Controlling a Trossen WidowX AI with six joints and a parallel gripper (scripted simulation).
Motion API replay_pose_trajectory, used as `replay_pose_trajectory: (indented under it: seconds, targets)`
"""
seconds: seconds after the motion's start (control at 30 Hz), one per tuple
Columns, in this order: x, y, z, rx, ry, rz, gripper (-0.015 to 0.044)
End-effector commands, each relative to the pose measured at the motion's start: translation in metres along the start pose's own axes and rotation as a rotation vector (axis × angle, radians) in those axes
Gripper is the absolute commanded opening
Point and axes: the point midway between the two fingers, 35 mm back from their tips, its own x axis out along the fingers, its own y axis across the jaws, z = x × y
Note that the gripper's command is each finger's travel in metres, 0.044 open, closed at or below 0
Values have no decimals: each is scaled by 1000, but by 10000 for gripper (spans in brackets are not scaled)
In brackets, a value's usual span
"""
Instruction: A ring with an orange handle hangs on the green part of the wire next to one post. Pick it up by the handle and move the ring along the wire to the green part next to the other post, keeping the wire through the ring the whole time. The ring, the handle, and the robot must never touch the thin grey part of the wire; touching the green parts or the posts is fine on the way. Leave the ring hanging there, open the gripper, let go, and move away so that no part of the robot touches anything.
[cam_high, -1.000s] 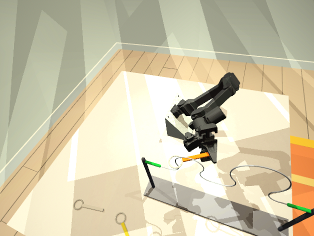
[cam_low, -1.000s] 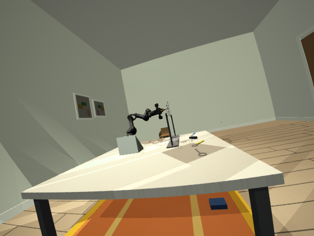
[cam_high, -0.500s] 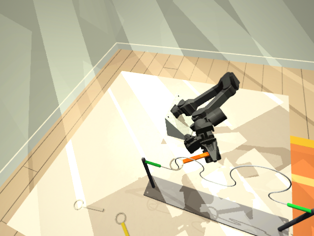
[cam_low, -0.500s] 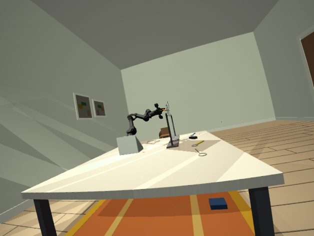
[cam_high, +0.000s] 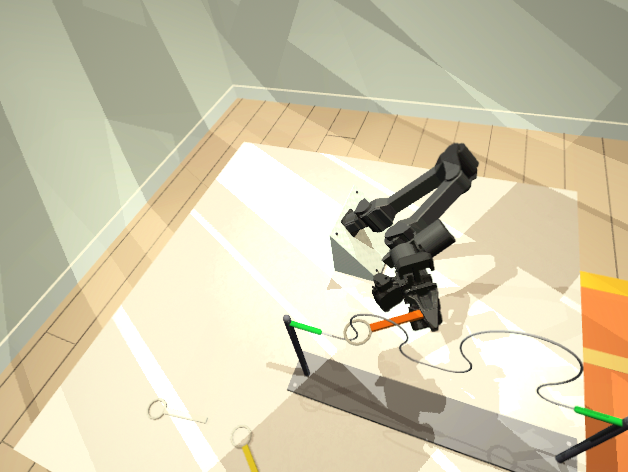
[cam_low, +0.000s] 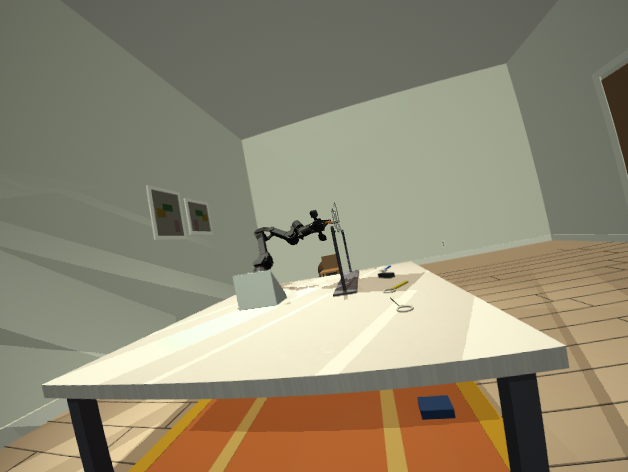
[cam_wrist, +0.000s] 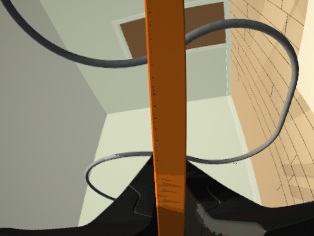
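Observation:
The black gripper is shut on the orange handle, near its end away from the ring. The pale ring is around the thin grey wire at its first bend, a little right of the left green part in the top view. Whether the ring touches the wire cannot be told. The handle and fingers appear close to the wire, but the gap is unclear. The other green part is at the right post. The ring is outside the wrist view.
The left post stands on the grey base plate below the wire. A yellow-handled ring and a thin-handled ring lie on the table. A dark block is farther back. The arm stands on a pale block.

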Motion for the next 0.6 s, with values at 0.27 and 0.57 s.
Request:
replay_pose_trajectory:
  seconds: [0.27,0.57]
  targets:
    - [-8,-39,6,-205,22,-111,-150]
    - [-17,-68,15,-386,47,-212,-150]
